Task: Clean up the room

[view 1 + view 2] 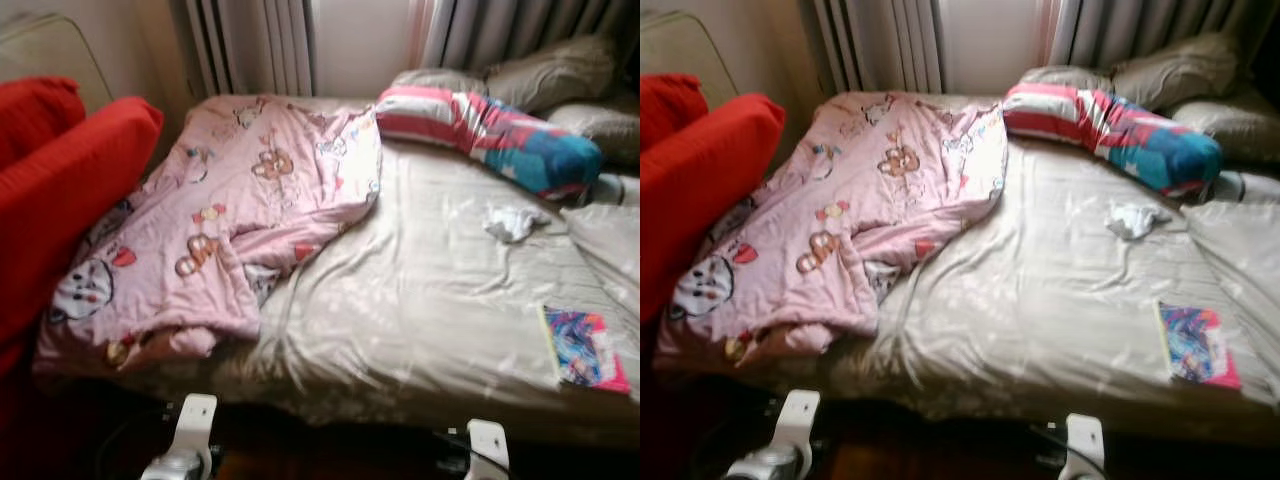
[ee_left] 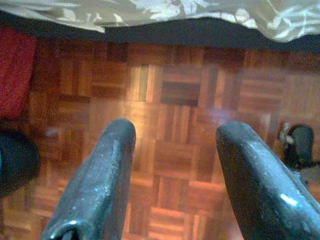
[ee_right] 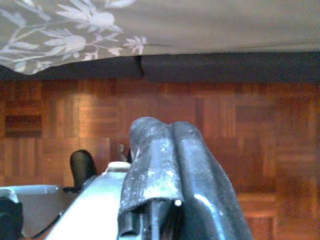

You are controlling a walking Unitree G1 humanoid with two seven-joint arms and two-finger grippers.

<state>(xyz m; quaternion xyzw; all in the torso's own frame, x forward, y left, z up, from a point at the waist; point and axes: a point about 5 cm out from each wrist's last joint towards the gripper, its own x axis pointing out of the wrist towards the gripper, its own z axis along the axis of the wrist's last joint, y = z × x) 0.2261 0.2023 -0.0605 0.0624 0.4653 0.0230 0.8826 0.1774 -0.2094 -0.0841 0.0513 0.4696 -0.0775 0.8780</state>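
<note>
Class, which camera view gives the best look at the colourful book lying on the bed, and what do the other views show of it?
The right eye view shows the colourful book best: it lies whole, further from the picture's edge. The left eye view shows the same book nearer the right edge. The wrist views look at the wooden floor and the bed sheet's hanging edge.

Bed directly ahead of me. Quilt bunched on bed's left half, spilling over near edge. Sofa left of bed, touching quilt. Bolster across far right of bed, pillows behind it, curtains behind those. Small crumpled cloth just before bolster. Book at near right of bed. Parquet floor below bed edge.
</note>
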